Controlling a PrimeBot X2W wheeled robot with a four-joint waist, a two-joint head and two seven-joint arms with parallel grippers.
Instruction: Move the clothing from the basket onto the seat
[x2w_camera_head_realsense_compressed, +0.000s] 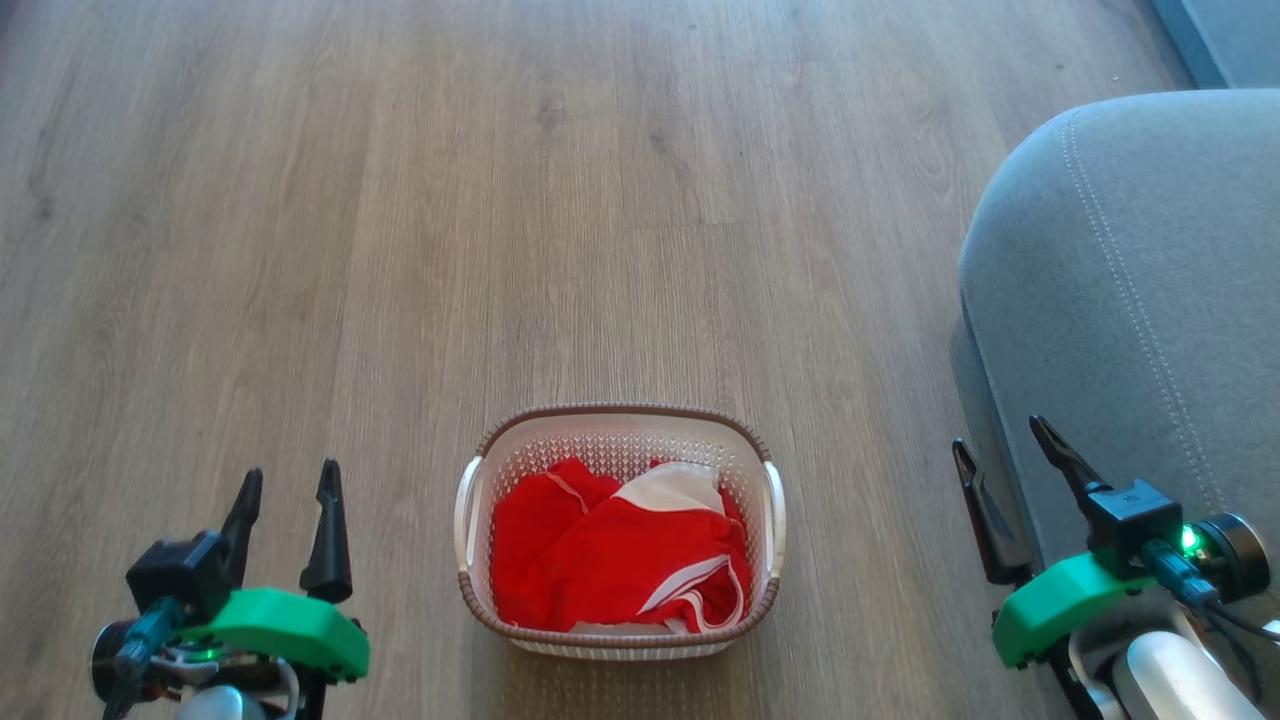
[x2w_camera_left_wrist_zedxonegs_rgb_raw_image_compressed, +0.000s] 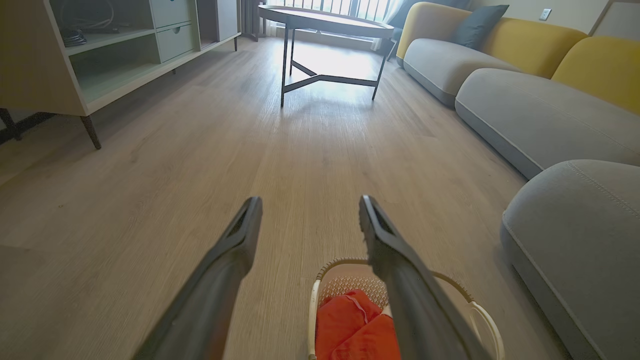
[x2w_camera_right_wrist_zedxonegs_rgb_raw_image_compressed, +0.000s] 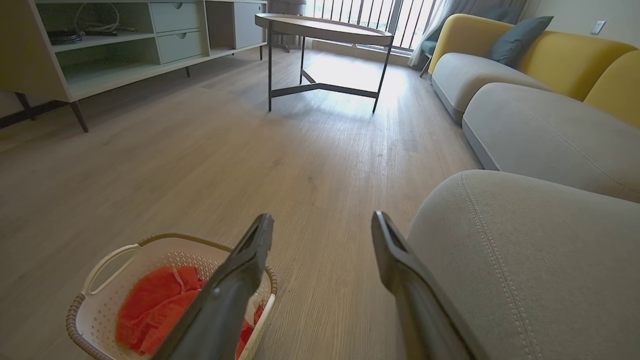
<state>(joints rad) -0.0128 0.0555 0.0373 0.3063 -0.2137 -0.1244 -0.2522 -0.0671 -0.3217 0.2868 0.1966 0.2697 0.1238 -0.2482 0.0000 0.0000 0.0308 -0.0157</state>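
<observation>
2 grippers showed low in the head view, above a plank floor (x2w_camera_head_realsense_compressed: 400, 200) of pale grey-brown wood grain. The left gripper (x2w_camera_head_realsense_compressed: 291, 470) sat at the near left, its 2 dark tapered fingers spread apart and holding nothing. The right gripper (x2w_camera_head_realsense_compressed: 999, 433) sat at the near right, fingers likewise parted and empty, near the edge of the seat (x2w_camera_head_realsense_compressed: 1130, 250). The basket (x2w_camera_head_realsense_compressed: 620, 412), a rounded rectangle of perforated cream plastic with a brown woven-look rim, stood on the floor between them. The clothing (x2w_camera_head_realsense_compressed: 600, 560) lay crumpled inside it, soft red fabric with white stripes and a white piece on top. The seat, grey upholstery with a rounded edge and pale stitching, took up the right side.

In the left wrist view, the floor ran far toward a round table (x2w_camera_left_wrist_zedxonegs_rgb_raw_image_compressed: 325, 22) on thin dark legs. A pale shelf unit (x2w_camera_left_wrist_zedxonegs_rgb_raw_image_compressed: 100, 60) with drawers stood at the left, and a grey sofa (x2w_camera_left_wrist_zedxonegs_rgb_raw_image_compressed: 525, 115) with yellow backs at the right.

In the right wrist view, the basket sat near left and the seat near right. Barred windows (x2w_camera_right_wrist_zedxonegs_rgb_raw_image_compressed: 370, 15) glowed far behind the table.
</observation>
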